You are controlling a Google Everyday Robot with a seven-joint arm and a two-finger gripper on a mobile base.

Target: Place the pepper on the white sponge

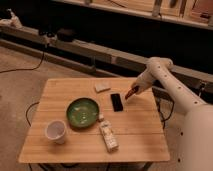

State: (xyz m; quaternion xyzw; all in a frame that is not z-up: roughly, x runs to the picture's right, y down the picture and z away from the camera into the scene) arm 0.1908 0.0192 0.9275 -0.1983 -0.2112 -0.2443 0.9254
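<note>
My gripper hangs over the right part of the wooden table, shut on the slim red pepper, which sticks out down and to the left, lifted off the table. The white sponge lies flat near the table's far edge, a short way left of the pepper. The white arm reaches in from the right.
A black flat slab lies just below and left of the gripper. A green plate sits mid-table, a white cup at the front left, and a long white remote-like object in front of the plate.
</note>
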